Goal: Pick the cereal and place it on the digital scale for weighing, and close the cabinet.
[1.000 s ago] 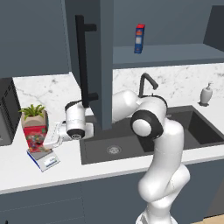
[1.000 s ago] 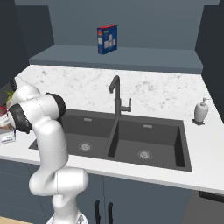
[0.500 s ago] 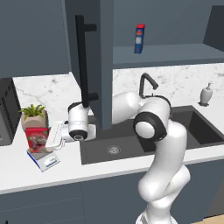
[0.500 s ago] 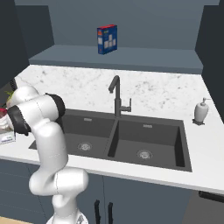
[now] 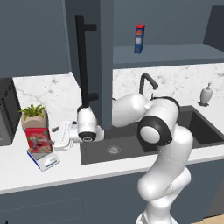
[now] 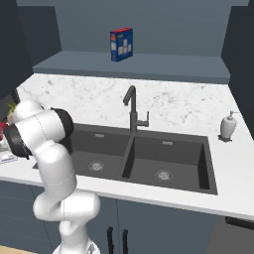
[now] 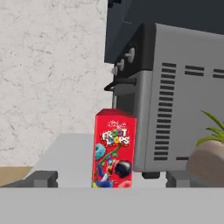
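1. Since a second ago the tool (image 5: 58,136) has let go of the cereal (image 5: 38,140) and drawn back a little toward the sink; the box has stayed where it was.
2. You now have the tool spread wide and holding nothing, its fingers pointing at the cereal with a small gap between them and the box.
3. In the left base view you see the cereal standing upright on the digital scale (image 5: 44,160), just ahead of the tool, with the potted plant (image 5: 33,116) right behind the box.
4. The hand view gives you what that view lacks: the printed front of the cereal (image 7: 113,149) straight ahead of the tool, a grey microwave (image 7: 175,96) beyond it, and the plant pot (image 7: 208,164) off to one side.
5. The right base view shows you the double sink (image 6: 136,156), the faucet (image 6: 132,106), a soap dispenser (image 6: 228,126) far from the tool, and a blue box (image 6: 121,44) on the open shelf above.
6. The surface (image 5: 17,173) is white with a marbled backsplash.
7. The cabinet (image 5: 94,61) door stands open above the tool, edge-on, its black bar handle (image 5: 82,65) facing you.
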